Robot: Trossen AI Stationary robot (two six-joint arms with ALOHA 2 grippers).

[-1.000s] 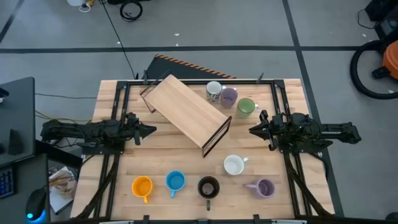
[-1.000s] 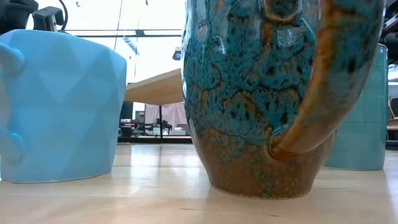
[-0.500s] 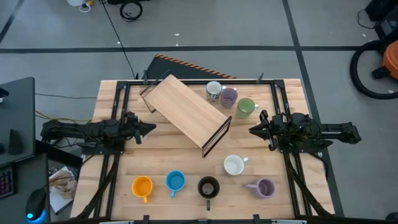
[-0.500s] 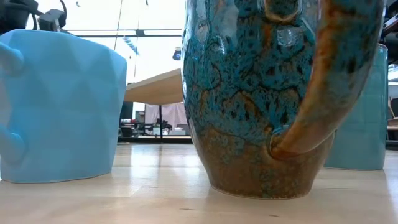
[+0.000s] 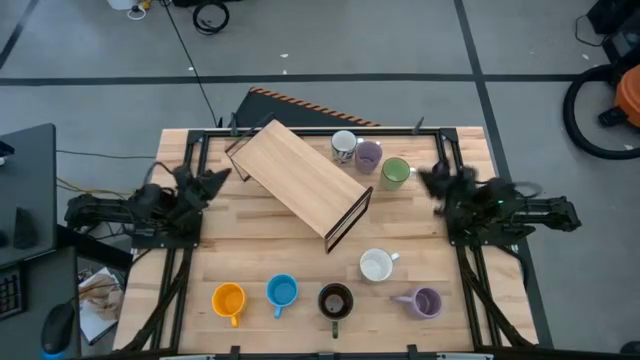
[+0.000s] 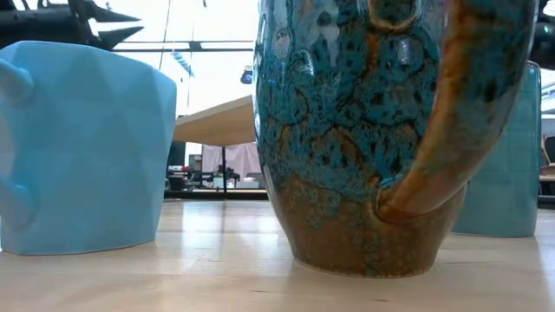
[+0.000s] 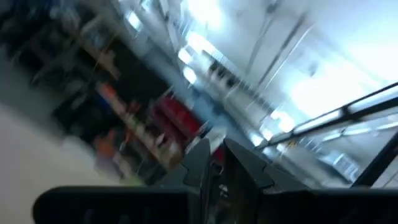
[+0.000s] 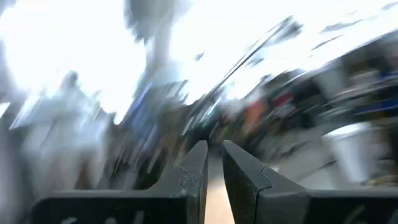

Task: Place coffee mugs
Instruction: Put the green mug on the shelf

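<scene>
Several coffee mugs stand upright on their bases on the wooden table (image 5: 250, 250). Orange (image 5: 229, 299), light blue (image 5: 282, 292), dark brown (image 5: 335, 300) and lavender (image 5: 427, 302) line the near edge, with a white one (image 5: 376, 265) behind them. A white-silver (image 5: 344, 146), a lavender (image 5: 369, 155) and a green mug (image 5: 396, 172) stand at the far side. My left gripper (image 5: 215, 178) is shut at the table's left, tipped upward and holding nothing. My right gripper (image 5: 428, 180) is shut at the right, also tipped upward, beside the green mug and apart from it.
A wooden shelf (image 5: 300, 180) with a dark metal frame lies slanted across the table's far middle, between the two arms. Black rails run along both sides of the table. The middle of the table in front of the shelf is bare wood.
Both grippers have risen and tipped their fingers upward, swinging from pointing inward at the shelf toward the table's far edge. This happened in the last half second. No mug has moved.
</scene>
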